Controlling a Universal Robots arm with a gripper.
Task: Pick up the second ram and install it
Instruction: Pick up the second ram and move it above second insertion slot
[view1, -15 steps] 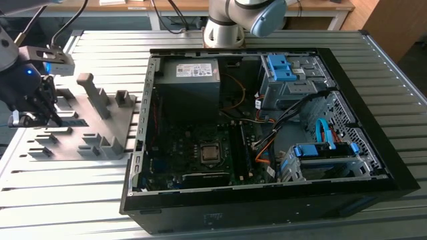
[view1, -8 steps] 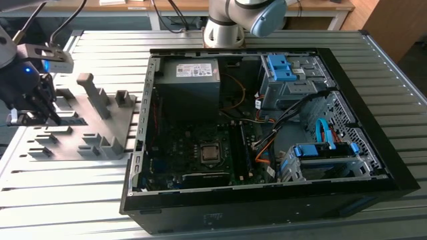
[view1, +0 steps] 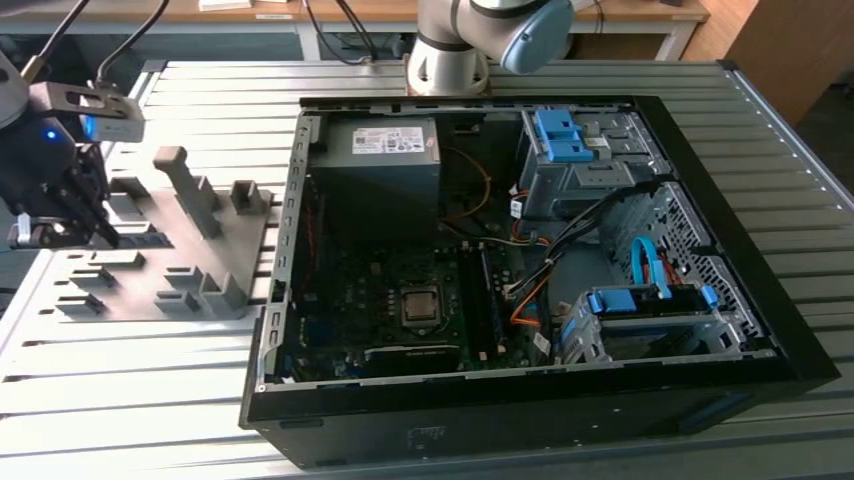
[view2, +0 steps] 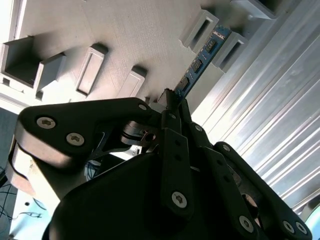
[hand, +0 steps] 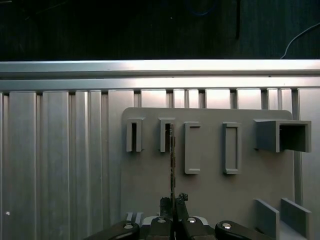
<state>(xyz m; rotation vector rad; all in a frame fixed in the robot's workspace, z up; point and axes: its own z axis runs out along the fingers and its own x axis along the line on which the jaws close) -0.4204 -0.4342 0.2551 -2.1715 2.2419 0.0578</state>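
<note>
One ram, one fixture — one case

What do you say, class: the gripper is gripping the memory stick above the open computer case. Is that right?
Not quite. The gripper does grip the memory stick, but above the grey holder plate, not the computer case. The exterior view shows it over the plate at that view's left, beside the case.

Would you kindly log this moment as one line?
gripper: shut on thin blue-green circuit-board ram stick | location: over grey plastic fixture plate | install: not done
</note>
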